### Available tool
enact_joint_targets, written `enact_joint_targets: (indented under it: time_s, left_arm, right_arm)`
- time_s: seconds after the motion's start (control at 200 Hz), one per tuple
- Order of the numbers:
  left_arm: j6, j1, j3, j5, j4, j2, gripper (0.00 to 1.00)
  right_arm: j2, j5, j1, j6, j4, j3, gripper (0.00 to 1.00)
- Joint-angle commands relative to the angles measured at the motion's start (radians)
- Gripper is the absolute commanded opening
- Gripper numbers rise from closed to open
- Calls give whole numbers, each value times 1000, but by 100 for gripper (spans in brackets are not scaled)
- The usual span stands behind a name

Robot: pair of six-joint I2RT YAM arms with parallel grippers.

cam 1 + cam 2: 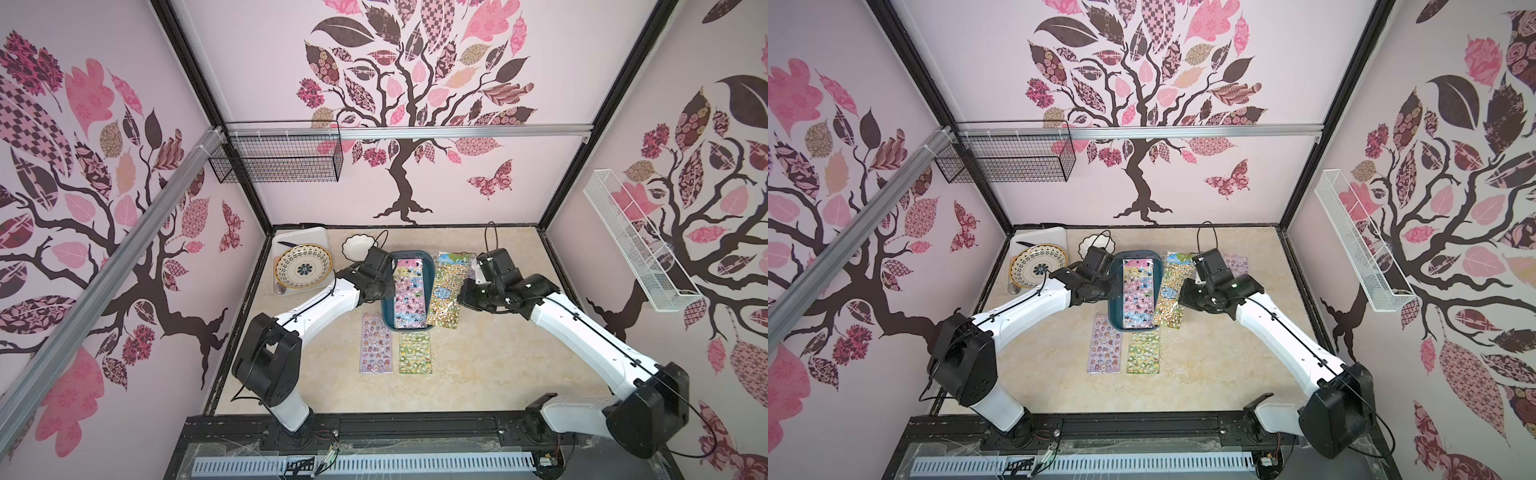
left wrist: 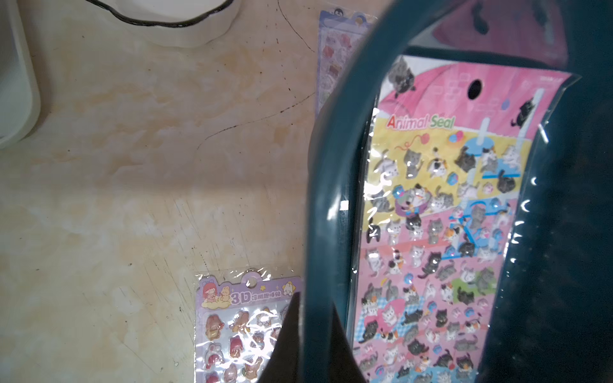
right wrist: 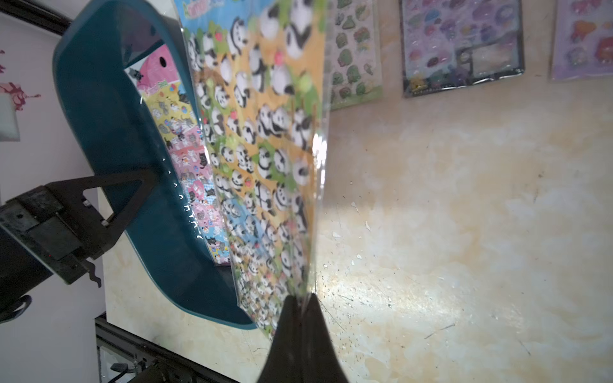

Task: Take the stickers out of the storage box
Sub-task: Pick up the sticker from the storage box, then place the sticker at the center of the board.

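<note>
Right tool (image 3: 300, 306) pinches the panda sheet (image 3: 265, 132) by its glossy edge only, so it could slip free. Left tool (image 2: 313, 315) clamps the box (image 2: 326, 182) rim.

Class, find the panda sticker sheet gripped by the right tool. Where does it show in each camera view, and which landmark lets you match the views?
Top view: panda sheet just right of the storage box.
Top view: same spot, right of the box.
Left wrist: not in it.
Right wrist: centre, running down to the right tool, shut on its edge.
Landmark: the teal storage box, in all four views.
</note>
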Motion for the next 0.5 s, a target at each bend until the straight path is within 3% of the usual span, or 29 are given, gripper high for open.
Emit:
enact_joint_targets:
  time_s: [0.0, 0.19, 0.495]
  left_arm:
    - [1, 47, 35, -35, -9, -11, 0]
    - [-25, 137, 27, -26, -11, -21, 0]
    - [-35, 139, 15, 8, 4, -20, 0]
  right_arm:
    - [-53, -64, -18, -26, -75, -21, 0]
    - [-56, -57, -18, -62, -90, -117, 0]
    - [54, -105, -18, -106, -25, -228, 0]
